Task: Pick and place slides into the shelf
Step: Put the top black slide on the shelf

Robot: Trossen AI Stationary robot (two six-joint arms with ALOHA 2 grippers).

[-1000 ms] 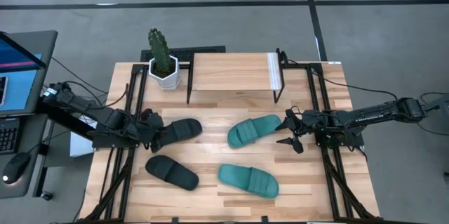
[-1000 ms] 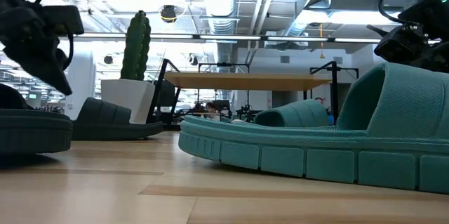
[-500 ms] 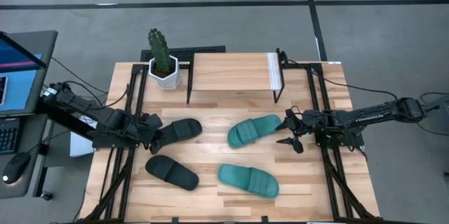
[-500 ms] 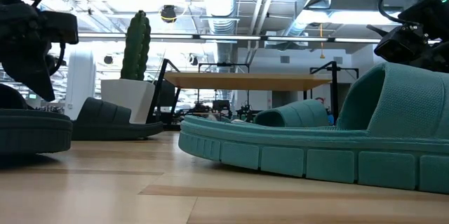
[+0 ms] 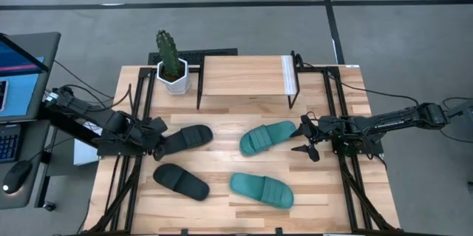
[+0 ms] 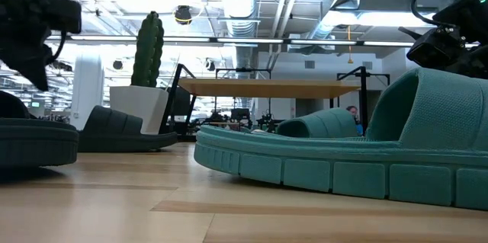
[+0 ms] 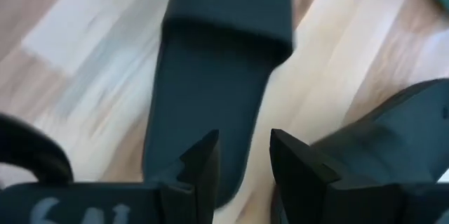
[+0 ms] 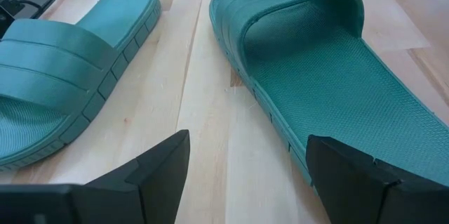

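Observation:
Four slides lie sole-down on the plank table. One black slide (image 5: 186, 137) (image 7: 217, 76) is left of centre, and the other black slide (image 5: 181, 182) is nearer. One teal slide (image 5: 267, 137) (image 8: 316, 76) is right of centre, with the second teal slide (image 5: 261, 190) (image 8: 63, 90) nearer. The shelf (image 5: 244, 79) (image 6: 267, 88) stands at the far edge. My left gripper (image 5: 157, 143) (image 7: 244, 161) hovers above the first black slide's left end, open by a narrow gap. My right gripper (image 5: 304, 138) (image 8: 249, 157) is part open just right of the first teal slide.
A potted cactus (image 5: 172, 66) (image 6: 145, 68) stands left of the shelf at the far edge. Black frame rails (image 5: 140, 110) run along both table sides. A laptop (image 5: 18, 73) sits off the table's left. Bare wood shows between the slides and the shelf.
My left gripper has risen and drawn back toward the table's left edge, off the black slide's left end, which now shows more. The slide has stayed where it was.

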